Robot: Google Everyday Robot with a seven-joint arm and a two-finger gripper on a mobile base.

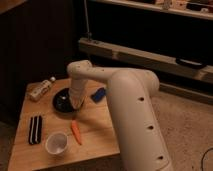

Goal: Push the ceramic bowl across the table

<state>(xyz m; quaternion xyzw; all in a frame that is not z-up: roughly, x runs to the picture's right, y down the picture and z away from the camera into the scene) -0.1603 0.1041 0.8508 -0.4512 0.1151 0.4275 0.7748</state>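
The ceramic bowl (pixel 62 100), wide, shallow and glossy black, sits on the far left part of the light wooden table (pixel 95 122). My white arm reaches in from the lower right, bends at an elbow above the bowl and points down. The gripper (pixel 76 103) is at the bowl's right rim, low over it, and it is shut. The wrist hides the right part of the bowl, so I cannot tell whether the gripper touches it.
A pale bottle (pixel 41 89) lies behind the bowl at the far left. A blue object (pixel 98 95) lies right of the bowl. An orange carrot (pixel 76 132), a white plastic cup (pixel 56 143) and a black striped item (pixel 35 129) lie nearer the front edge.
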